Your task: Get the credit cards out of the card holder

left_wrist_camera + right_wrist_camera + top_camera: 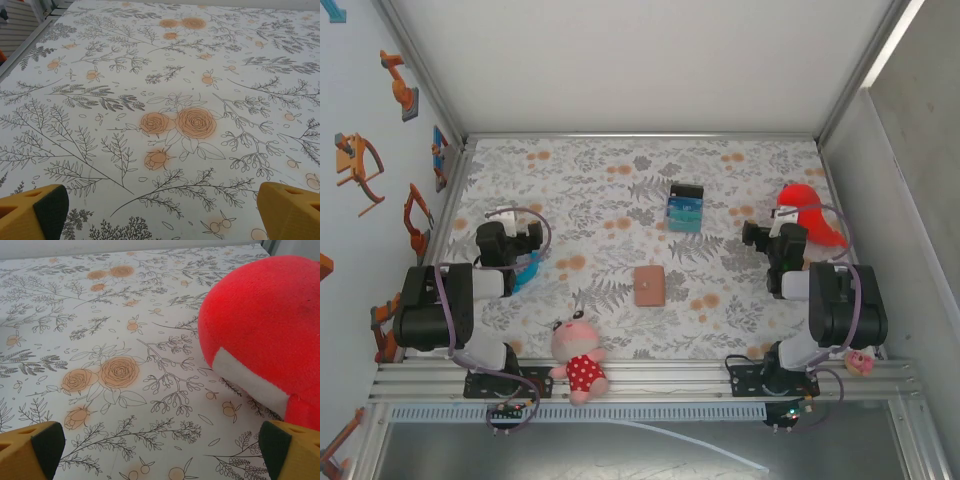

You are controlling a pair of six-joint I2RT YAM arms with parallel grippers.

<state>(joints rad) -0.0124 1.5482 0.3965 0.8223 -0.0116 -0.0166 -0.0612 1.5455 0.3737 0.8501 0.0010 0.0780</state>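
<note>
Card holder (649, 285): closed, flat on counter (600, 190) centre, between arms, well apart from both. Left jaws: wide, empty. Right jaws: wide, empty, near red plush (265, 330). Likely light, thin, pliable; low profile. Pinch along free edge, pin other cover.

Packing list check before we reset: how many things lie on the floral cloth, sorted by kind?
Plush toys: 2 (red plush, pink doll in a red dotted dress)
Card holder: 1
Striped block: 1
Total: 4
Left out: a teal piece beside the left arm, too hidden to name.
</note>
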